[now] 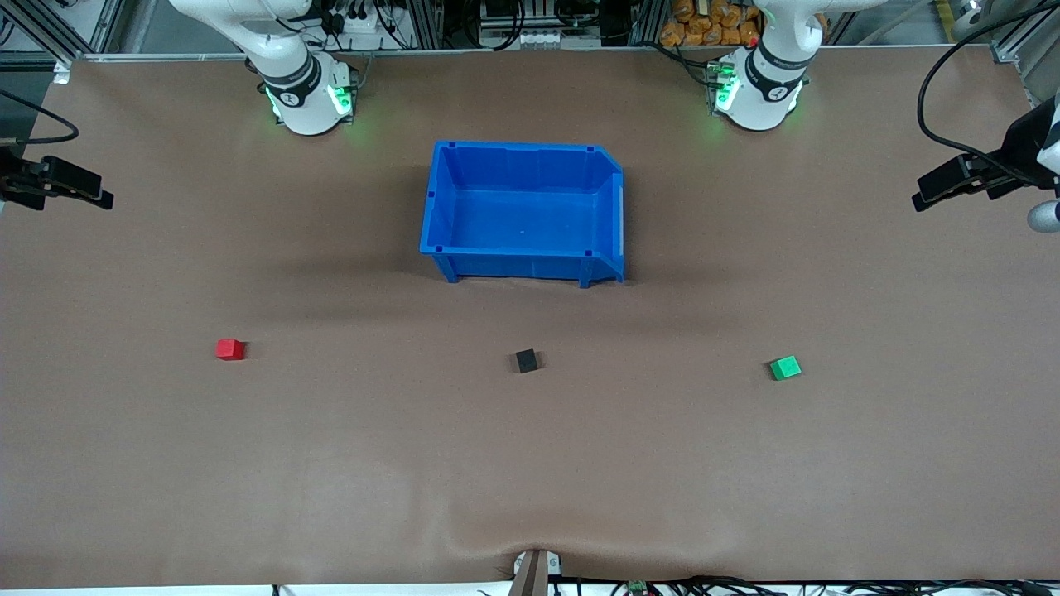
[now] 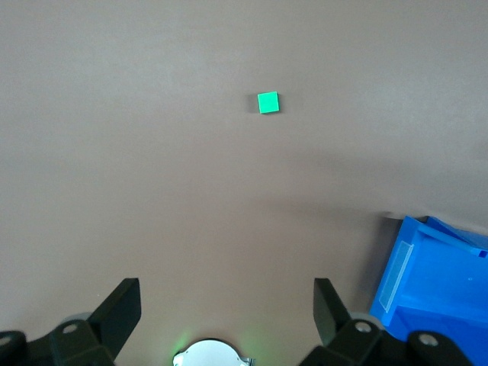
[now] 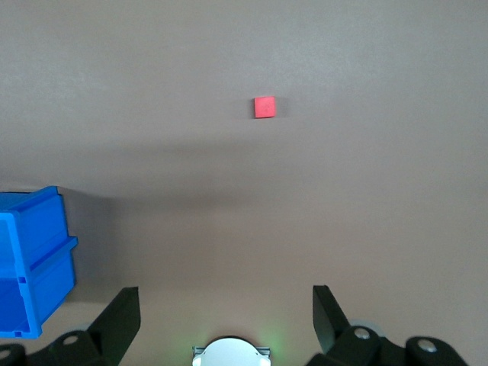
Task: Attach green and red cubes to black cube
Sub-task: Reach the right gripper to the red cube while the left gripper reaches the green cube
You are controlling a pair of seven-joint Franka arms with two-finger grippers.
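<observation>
Opening step, nothing picked up yet. On the brown bench [image 1: 530, 463], the small matte black cube [image 1: 527, 361] sits at six o'clock from the blue plastic bin [image 1: 523, 212]. The bright red cube [image 1: 230, 349] lies toward the right arm's end, the bright green cube [image 1: 785, 367] toward the left arm's. The left tool [image 2: 227, 305] and right tool [image 3: 226, 309] hang high with fingers spread, each over its own end of the bench. Next, I reckon, each descends onto its cube.

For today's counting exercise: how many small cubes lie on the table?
3. Red cube toward the right arm's end, black cube nearer the camera than the blue bin, green cube toward the left arm's end.
</observation>
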